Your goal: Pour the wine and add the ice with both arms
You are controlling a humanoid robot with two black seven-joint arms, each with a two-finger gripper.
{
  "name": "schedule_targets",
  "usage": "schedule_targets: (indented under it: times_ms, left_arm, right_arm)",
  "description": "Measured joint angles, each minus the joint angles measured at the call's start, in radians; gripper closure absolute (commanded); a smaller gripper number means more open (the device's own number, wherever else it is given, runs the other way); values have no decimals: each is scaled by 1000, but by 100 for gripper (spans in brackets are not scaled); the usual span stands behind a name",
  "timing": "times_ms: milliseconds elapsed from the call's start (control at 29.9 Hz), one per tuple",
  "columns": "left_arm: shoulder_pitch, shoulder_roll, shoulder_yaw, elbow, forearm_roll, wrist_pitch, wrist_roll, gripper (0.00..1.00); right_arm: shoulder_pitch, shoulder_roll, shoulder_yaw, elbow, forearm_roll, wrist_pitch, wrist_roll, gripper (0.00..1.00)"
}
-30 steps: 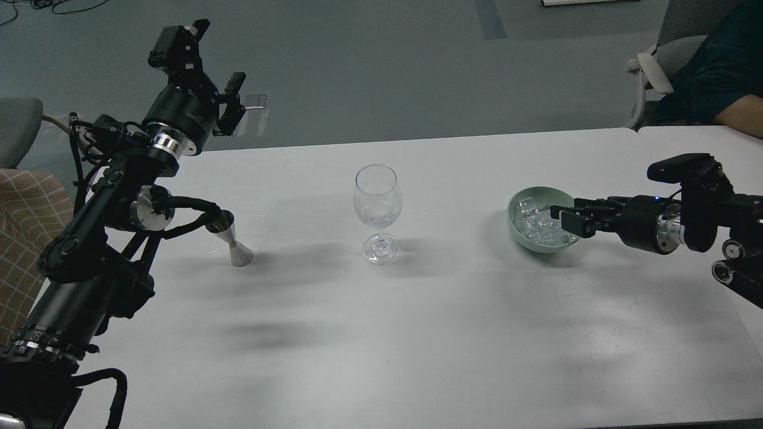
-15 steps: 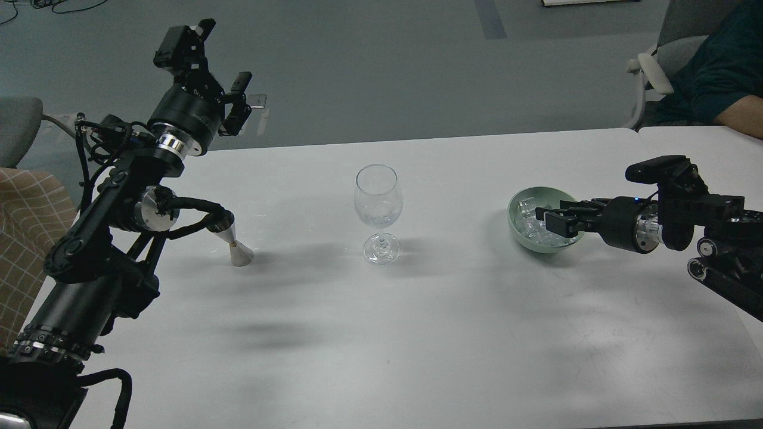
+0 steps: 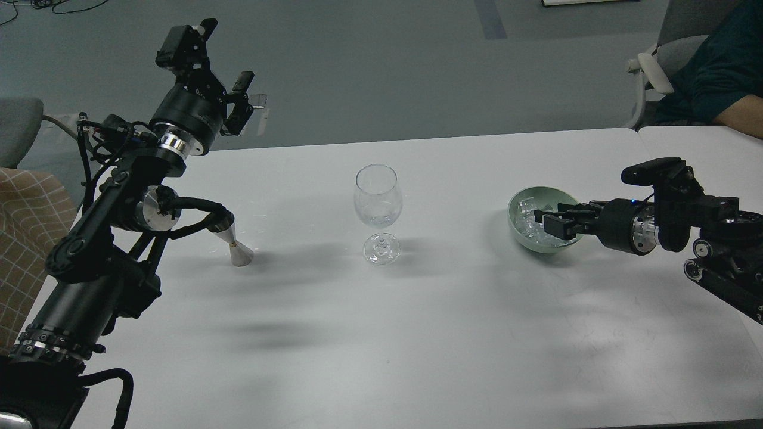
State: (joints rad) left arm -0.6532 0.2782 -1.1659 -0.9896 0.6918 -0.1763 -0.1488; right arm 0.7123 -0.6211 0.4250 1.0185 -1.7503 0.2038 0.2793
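An empty clear wine glass (image 3: 378, 202) stands upright at the middle of the white table (image 3: 417, 333). A pale green bowl (image 3: 516, 205) to its right holds a pile of clear ice cubes (image 3: 527, 219). My right gripper (image 3: 543, 220) reaches in from the right, low over the bowl's right half, with its fingers apart above the ice and nothing seen between them. My left gripper (image 3: 225, 55) is raised high at the far left, beyond the table's back edge, open and empty. A small silver jigger (image 3: 237, 247) stands on the table under my left arm.
A seated person in dark clothes (image 3: 715, 77) and a white chair (image 3: 650, 65) are at the back right, beside a second table (image 3: 703, 143). A checked cloth (image 3: 27, 226) and a grey chair (image 3: 18, 125) are at the left edge.
My right gripper has moved left, from the bowl's right rim to further over the ice. My left gripper has hardly moved.
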Motion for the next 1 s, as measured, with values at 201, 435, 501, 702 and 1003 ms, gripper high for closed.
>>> schedule_targets:
  times_ms: [201,435,501,702,1003]
  left_arm:
    - [-1,1,0,0,0,0,-2,2]
    - [-1,2,-8,0,0,0,-2,2]
    - [-1,2,-8,0,0,0,-2,2]
    - [0,1,-9,0,0,0,-2,2]
    - [3,2,-10,0,0,0,-2,2]
  right_arm:
    - [2,15,-1,-13,0,0,1,51]
    - [5,15,-5,-20,0,2,1,52]
    - [6,15,-5,-20,-1,4,1,53]
    - [6,13,-11,-21,-1,5,1,56]
    - [9,14,-23,-21,-2,5,1,70]
